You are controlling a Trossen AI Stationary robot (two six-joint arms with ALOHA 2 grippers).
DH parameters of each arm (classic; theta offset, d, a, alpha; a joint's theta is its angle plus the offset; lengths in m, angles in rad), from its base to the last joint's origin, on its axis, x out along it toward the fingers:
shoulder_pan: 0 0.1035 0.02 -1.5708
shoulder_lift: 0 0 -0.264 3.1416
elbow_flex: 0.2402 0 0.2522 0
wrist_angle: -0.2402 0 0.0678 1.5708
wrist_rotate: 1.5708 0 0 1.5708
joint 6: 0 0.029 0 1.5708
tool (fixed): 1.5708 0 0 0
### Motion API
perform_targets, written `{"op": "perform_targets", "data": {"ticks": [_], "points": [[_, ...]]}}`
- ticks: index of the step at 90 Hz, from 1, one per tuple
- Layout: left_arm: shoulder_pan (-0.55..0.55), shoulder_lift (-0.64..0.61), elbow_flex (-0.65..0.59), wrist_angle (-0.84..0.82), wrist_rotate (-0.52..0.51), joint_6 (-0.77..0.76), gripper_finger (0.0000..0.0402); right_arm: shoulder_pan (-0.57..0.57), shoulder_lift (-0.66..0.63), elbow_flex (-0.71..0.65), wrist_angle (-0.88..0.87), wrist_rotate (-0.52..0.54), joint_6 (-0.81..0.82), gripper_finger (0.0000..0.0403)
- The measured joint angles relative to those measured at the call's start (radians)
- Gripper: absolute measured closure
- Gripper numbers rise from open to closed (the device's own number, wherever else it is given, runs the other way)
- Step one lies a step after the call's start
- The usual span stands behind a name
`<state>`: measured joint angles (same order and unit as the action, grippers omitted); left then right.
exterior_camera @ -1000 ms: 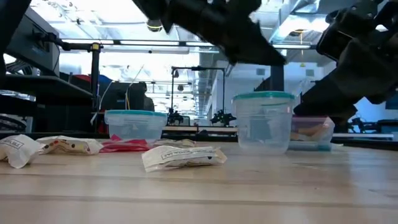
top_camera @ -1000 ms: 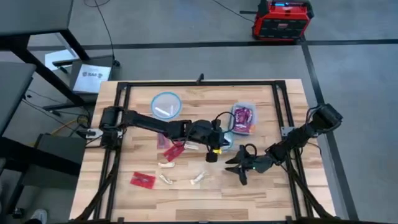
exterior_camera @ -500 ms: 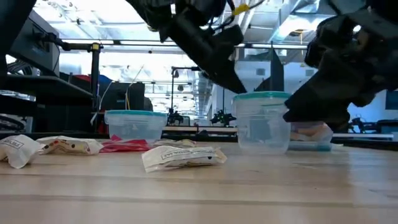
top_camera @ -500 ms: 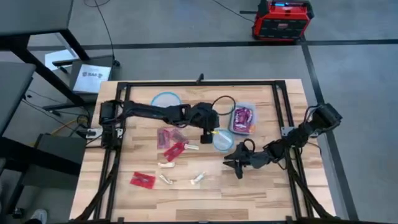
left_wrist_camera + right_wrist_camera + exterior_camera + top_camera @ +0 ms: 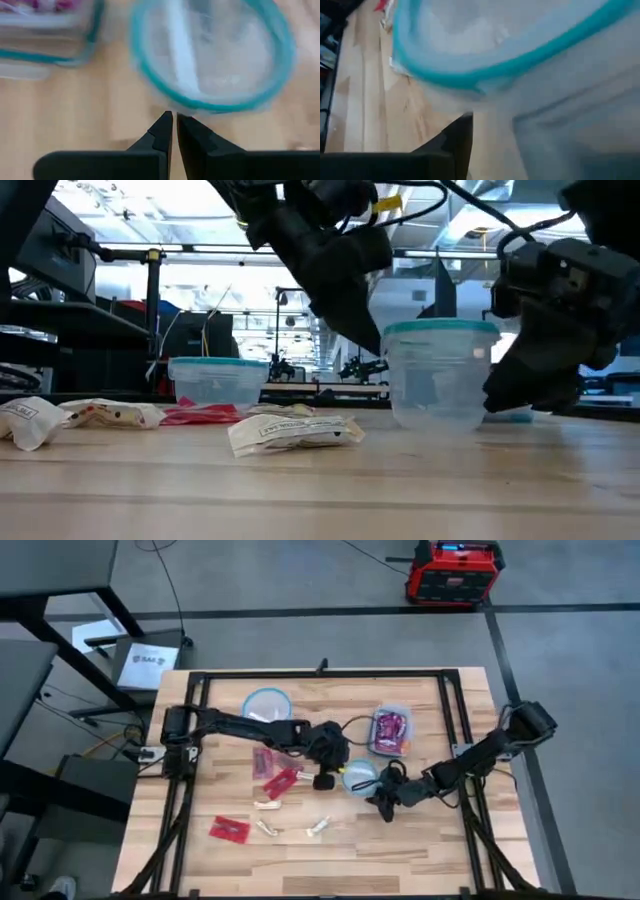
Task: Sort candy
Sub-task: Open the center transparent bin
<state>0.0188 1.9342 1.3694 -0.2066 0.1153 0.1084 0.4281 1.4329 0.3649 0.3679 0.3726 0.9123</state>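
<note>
Nearest on the table lie a red packet and cream sticks. Mid-table, the left hand, fingers pressed together, hovers beside a round clear container; the right hand touches it, grip hidden. Beyond, purple candy fills a rectangular container.

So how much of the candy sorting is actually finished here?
Partly done. Purple packets sit in the rectangular container, and a white stick lies in one round tub. The left tool, shut and empty, and the right tool flank the other round tub. Red packets and pale sticks remain on the table.
</note>
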Motion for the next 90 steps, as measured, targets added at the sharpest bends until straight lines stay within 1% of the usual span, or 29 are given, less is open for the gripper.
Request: {"op": "perform_targets", "data": {"ticks": [8, 18, 34, 40, 54, 63, 69, 75, 84, 90], "points": [[-0.016, 0.000, -0.001, 0.006, 0.000, -0.017, 0.0389, 0.000, -0.063, 0.000, -0.102, 0.018, -0.003, 0.0281], [-0.033, 0.000, -0.001, -0.003, -0.004, -0.020, 0.0389, 0.001, -0.135, 0.000, -0.213, 0.015, -0.004, 0.0281], [-0.037, -0.013, -0.001, -0.054, -0.020, -0.025, 0.0389, 0.011, -0.212, 0.000, -0.318, -0.053, -0.004, 0.0281], [-0.035, -0.032, -0.001, -0.049, -0.026, -0.043, 0.0389, 0.009, -0.220, 0.000, -0.336, -0.055, -0.003, 0.0281], [-0.039, -0.072, 0.032, -0.020, -0.042, -0.094, 0.0389, -0.001, -0.216, 0.000, -0.317, -0.062, 0.000, 0.0280], [-0.039, -0.082, 0.057, 0.001, -0.046, -0.098, 0.0389, 0.039, -0.217, -0.001, -0.314, -0.075, -0.019, 0.0268], [-0.034, -0.081, 0.072, 0.002, -0.049, -0.097, 0.0389, 0.080, -0.217, -0.027, -0.262, -0.054, -0.015, 0.0252], [-0.032, -0.070, 0.075, 0.053, -0.049, -0.103, 0.0389, 0.129, -0.214, -0.081, -0.155, 0.035, -0.001, 0.0232], [-0.030, -0.044, 0.076, 0.140, -0.041, -0.124, 0.0389, 0.189, -0.193, -0.178, 0.087, 0.193, -0.010, 0.0200], [-0.030, -0.022, 0.075, 0.222, -0.032, -0.129, 0.0389, 0.209, -0.165, -0.229, 0.236, 0.238, -0.049, 0.0182]]}}
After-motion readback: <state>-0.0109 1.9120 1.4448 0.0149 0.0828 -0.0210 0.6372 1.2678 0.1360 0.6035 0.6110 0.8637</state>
